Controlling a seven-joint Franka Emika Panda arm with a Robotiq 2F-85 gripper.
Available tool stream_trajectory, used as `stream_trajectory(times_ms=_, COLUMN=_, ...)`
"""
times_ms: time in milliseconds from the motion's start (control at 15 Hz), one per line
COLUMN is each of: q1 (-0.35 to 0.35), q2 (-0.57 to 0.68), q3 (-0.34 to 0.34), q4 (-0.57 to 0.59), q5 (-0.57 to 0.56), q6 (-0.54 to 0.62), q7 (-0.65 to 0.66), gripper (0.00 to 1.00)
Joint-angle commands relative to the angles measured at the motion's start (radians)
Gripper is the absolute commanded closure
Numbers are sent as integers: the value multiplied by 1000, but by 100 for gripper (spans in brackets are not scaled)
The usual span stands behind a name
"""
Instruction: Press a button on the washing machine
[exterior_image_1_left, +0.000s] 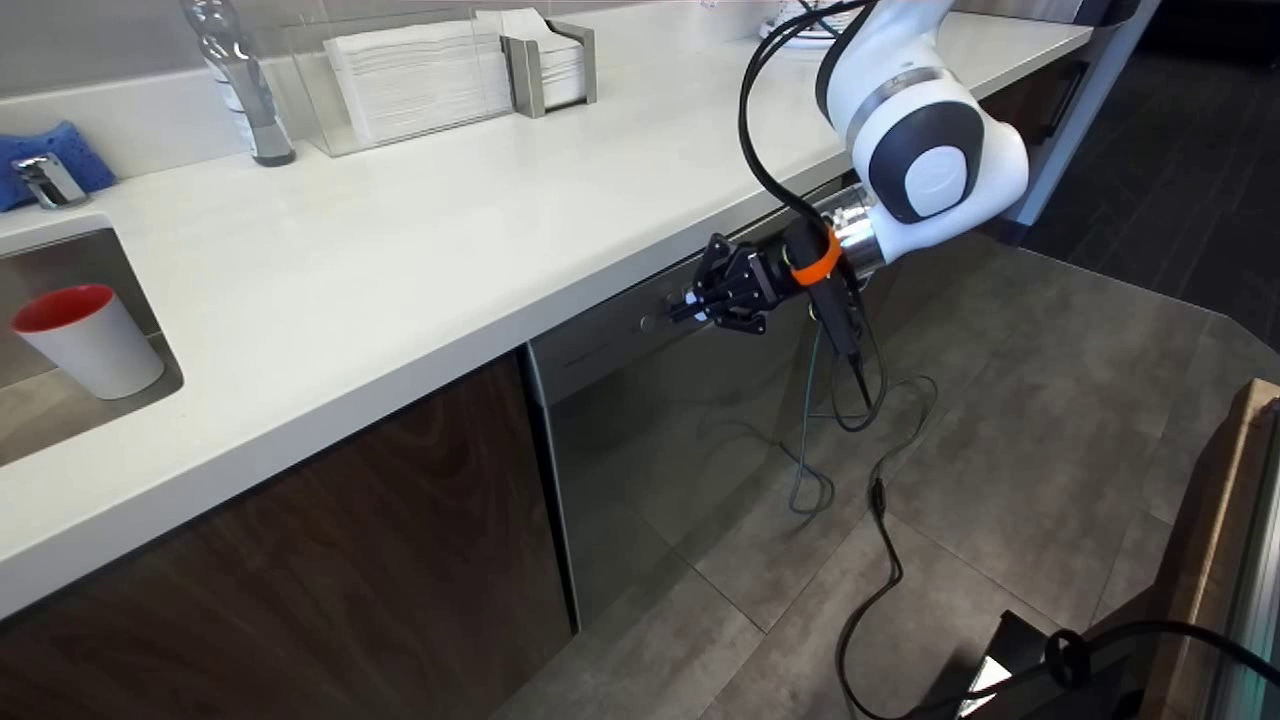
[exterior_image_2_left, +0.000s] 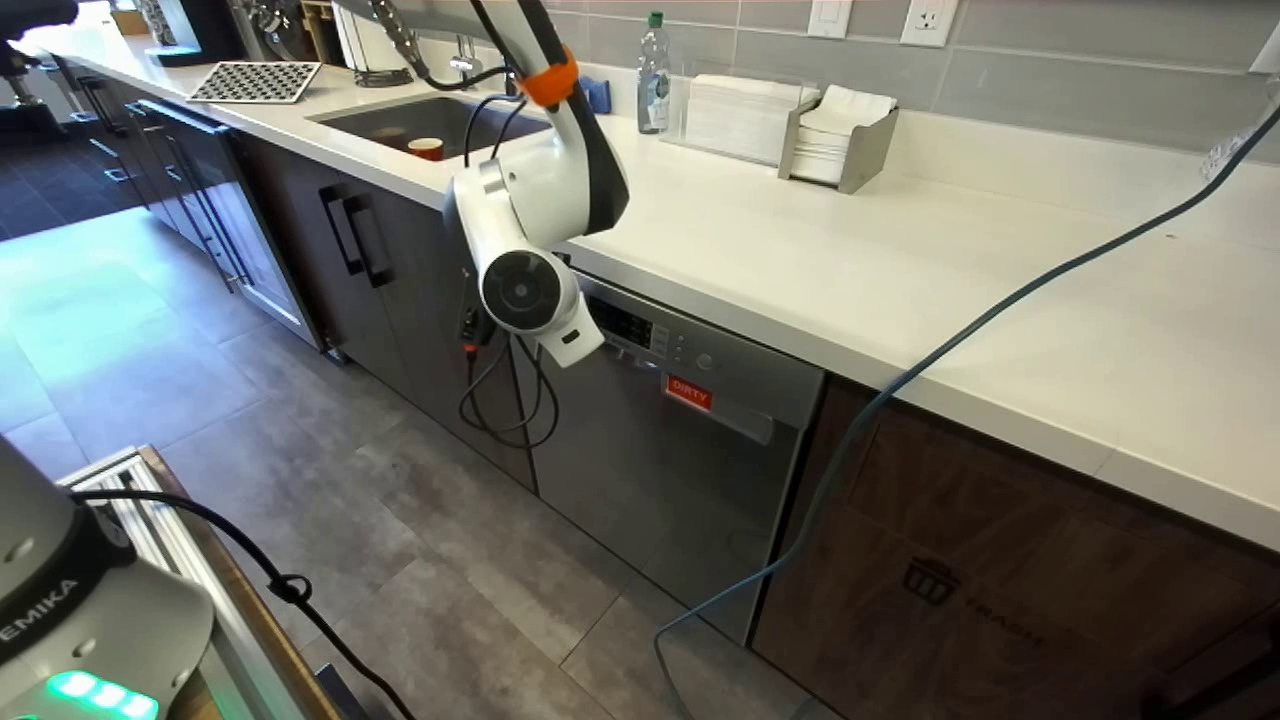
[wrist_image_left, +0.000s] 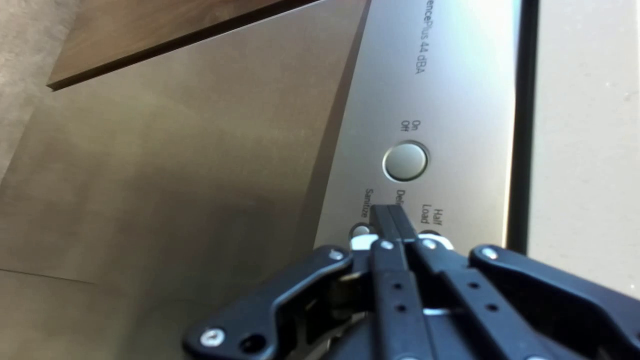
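- Dishwasher (exterior_image_2_left: 660, 480): under the front edge of the countertop (exterior_image_1_left: 450, 240), its control panel (wrist_image_left: 450, 100) lengthwise along that edge.
- Our gripper (wrist_image_left: 393, 214) points at the panel, jaws pressed together on nothing; contact, we cannot tell.
- We see the On/Off button (wrist_image_left: 405, 161) just beside it, along that edge toward the sink (exterior_image_1_left: 60, 265).

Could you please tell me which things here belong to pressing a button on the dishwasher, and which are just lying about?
For the job:
gripper
dishwasher
On/Off button or another; which one isn't stated

Just lying about:
cup
bottle
napkins
sponge
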Motion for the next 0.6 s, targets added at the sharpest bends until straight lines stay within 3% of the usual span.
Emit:
stream_trajectory(times_ms=0, q1=25, q2=12, q3=-22, q4=55, q5=70, q6=-7, q7=-17, gripper=100)
stream_trajectory(times_ms=533, q1=24, q2=17, q3=-24, q4=61, q5=62, q6=-8, q7=-6, gripper=100)
